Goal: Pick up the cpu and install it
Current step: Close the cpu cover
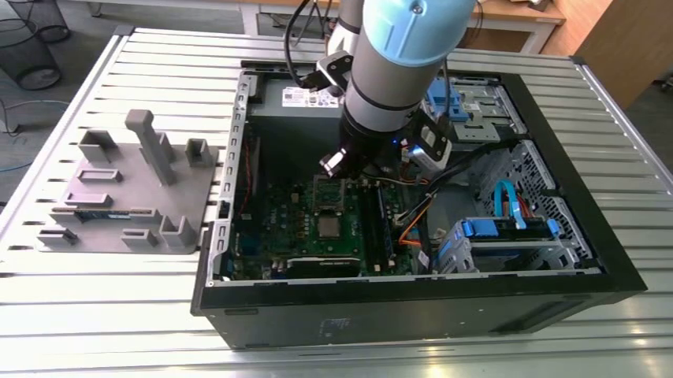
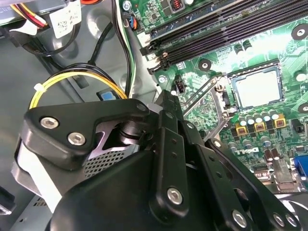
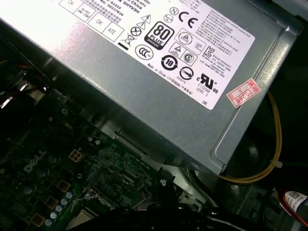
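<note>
Your arm [image 1: 392,79] is a thick silver-grey tube topped by a pale blue round cap [image 1: 421,20], with black cables [image 1: 288,47] looping down to its wrist. In the second wrist view your end effector [image 2: 153,108] is matte black, built of flat hinged bars pinned with silver screws [image 2: 174,195].

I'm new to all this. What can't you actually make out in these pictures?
Exterior view: the arm hides part of the computer case's inside; the cpu is too small to judge how it sits.
First wrist view: the power supply hides whatever lies under it, and the picture's edge cuts off the cpu.
Exterior view: the grey tray's slots are too small to tell their contents.
</note>
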`<act>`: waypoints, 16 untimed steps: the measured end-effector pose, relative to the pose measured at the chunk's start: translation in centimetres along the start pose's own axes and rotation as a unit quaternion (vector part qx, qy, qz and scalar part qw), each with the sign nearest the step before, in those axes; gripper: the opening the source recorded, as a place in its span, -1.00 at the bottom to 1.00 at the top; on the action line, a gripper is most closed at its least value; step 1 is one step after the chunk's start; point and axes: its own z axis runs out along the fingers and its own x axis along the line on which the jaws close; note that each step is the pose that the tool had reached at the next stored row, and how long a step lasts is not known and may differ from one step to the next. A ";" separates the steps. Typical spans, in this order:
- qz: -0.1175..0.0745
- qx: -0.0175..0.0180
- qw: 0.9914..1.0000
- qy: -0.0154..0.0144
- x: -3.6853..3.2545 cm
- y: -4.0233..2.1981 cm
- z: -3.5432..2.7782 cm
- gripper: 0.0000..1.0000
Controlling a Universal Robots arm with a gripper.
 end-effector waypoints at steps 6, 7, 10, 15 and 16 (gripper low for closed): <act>0.000 0.000 1.000 0.000 0.00 0.00 -0.01 -0.79; -0.001 0.000 1.000 0.001 0.02 0.02 -0.03 -0.79; -0.009 -0.001 1.000 0.002 0.10 0.11 -0.17 -0.79; -0.026 -0.003 1.000 0.006 0.13 0.15 -0.22 -0.79; -0.030 -0.003 1.000 0.007 0.12 0.16 -0.24 -0.79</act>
